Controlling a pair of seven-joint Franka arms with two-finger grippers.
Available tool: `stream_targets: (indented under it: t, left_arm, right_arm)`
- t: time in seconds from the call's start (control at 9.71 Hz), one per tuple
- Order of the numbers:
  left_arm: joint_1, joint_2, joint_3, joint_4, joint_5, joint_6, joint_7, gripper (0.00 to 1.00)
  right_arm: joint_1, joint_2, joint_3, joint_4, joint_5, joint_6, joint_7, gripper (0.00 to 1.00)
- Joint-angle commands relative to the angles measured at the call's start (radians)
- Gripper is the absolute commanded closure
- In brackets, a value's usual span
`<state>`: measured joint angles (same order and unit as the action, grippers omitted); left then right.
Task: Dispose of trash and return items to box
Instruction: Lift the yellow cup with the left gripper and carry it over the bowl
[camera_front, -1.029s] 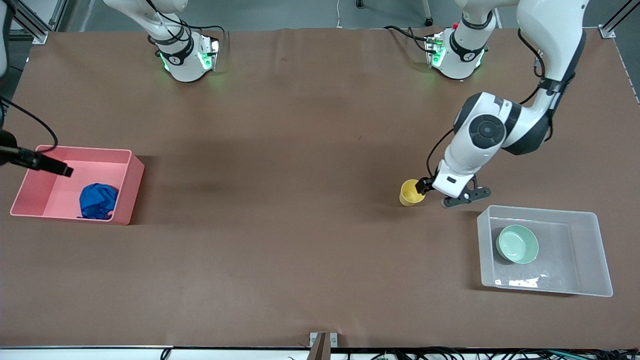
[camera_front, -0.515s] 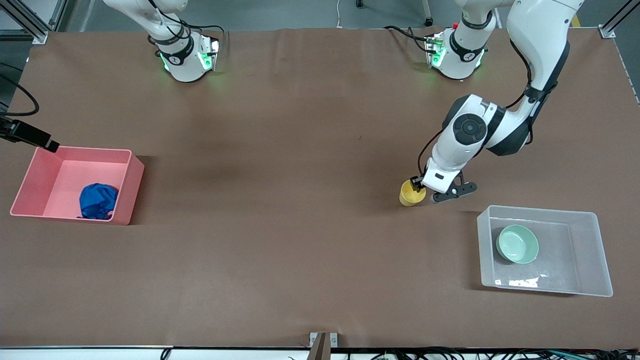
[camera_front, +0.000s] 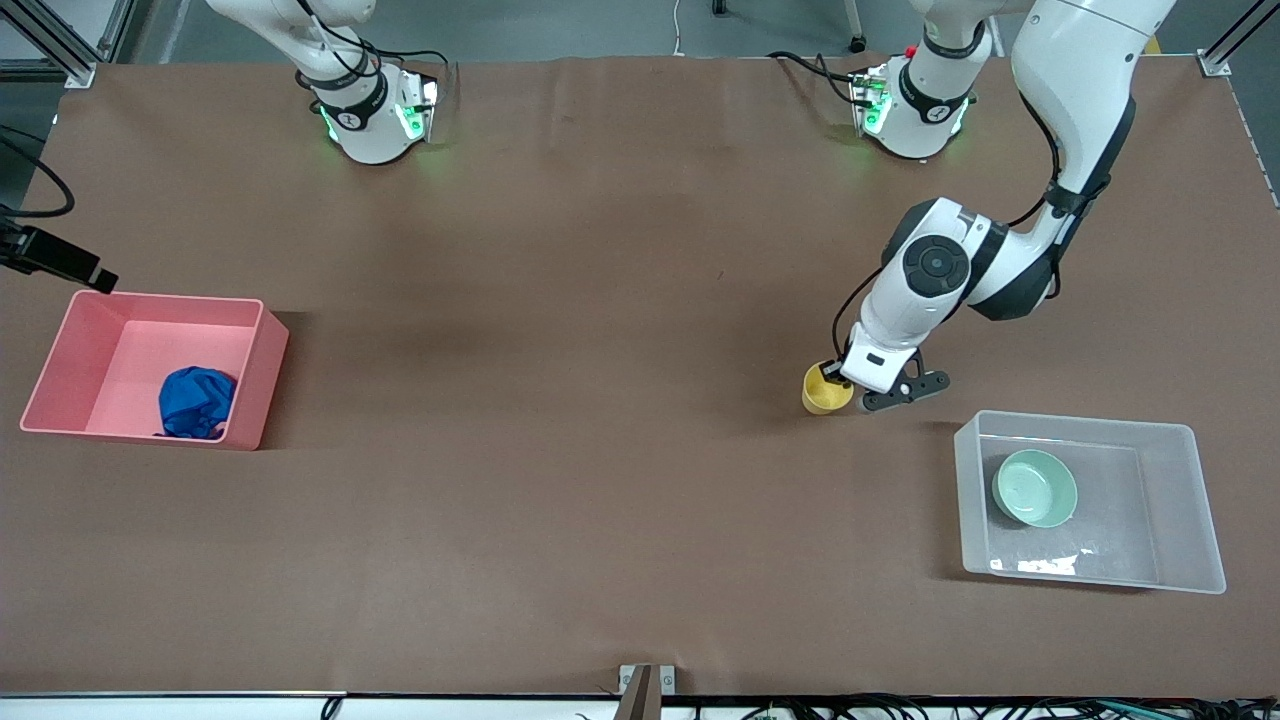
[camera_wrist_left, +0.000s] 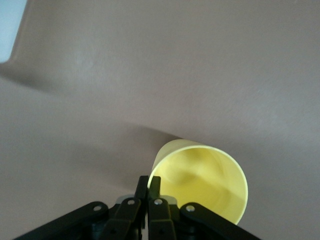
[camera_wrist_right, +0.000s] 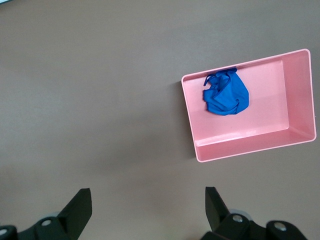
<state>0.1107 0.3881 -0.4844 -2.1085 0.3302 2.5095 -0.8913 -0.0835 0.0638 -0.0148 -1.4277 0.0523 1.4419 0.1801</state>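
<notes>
The yellow cup (camera_front: 824, 392) stands upright at table level, farther from the front camera than the clear box (camera_front: 1180, 470). My left gripper (camera_front: 833, 373) is shut on the cup's rim, one finger inside and one outside; the left wrist view shows the cup (camera_wrist_left: 205, 180) pinched by the gripper (camera_wrist_left: 149, 185). The mint-green bowl (camera_front: 1035, 487) lies in the box. The blue cloth (camera_front: 197, 402) lies in the pink bin (camera_front: 268, 360). My right gripper (camera_wrist_right: 147, 207) is open and empty, up in the air beside the pink bin (camera_wrist_right: 240, 145), which holds the cloth (camera_wrist_right: 227, 95).
The clear box has white glare (camera_front: 1035, 565) on its bottom, and one corner of it shows in the left wrist view (camera_wrist_left: 9, 25). A black part of the right arm's hand (camera_front: 55, 262) shows at the table's edge by the pink bin. The brown table (camera_front: 560, 400) lies bare between the bins.
My right gripper has moved off the pink bin toward the robots' side of the table. My left gripper has closed in on the cup's rim, and the cup has shifted slightly.
</notes>
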Motion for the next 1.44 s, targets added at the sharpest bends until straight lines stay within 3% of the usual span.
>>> stream_targets:
  t: [0.0, 0.21, 0.51, 1.03, 1.24, 1.34]
  left_arm:
    - [0.014, -0.001, -0.002, 0.097, 0.026, -0.094, 0.006, 1.0]
    - [0.02, -0.008, 0.0, 0.249, 0.024, -0.271, 0.105, 1.0]
    - [0.099, -0.002, 0.001, 0.396, 0.01, -0.382, 0.33, 1.0]
    - [0.305, 0.05, 0.003, 0.467, -0.022, -0.403, 0.759, 1.0]
    - [0.378, 0.115, 0.003, 0.489, -0.022, -0.393, 0.91, 1.0]
    - [0.411, 0.165, 0.003, 0.519, -0.022, -0.382, 0.983, 1.0]
  right_arm:
    - [0.014, -0.074, 0.0, -0.092, 0.011, 0.015, 0.009, 0.0]
    - [0.024, -0.093, -0.001, -0.12, 0.011, 0.017, 0.009, 0.0]
    - [0.056, -0.098, -0.002, -0.142, 0.009, -0.036, 0.009, 0.0]
    - [0.034, -0.093, -0.011, -0.12, 0.008, -0.032, -0.007, 0.0]
    - [0.04, -0.093, -0.008, -0.094, -0.034, -0.034, -0.014, 0.0]
    - [0.053, -0.091, -0.002, -0.074, -0.096, -0.034, -0.013, 0.0]
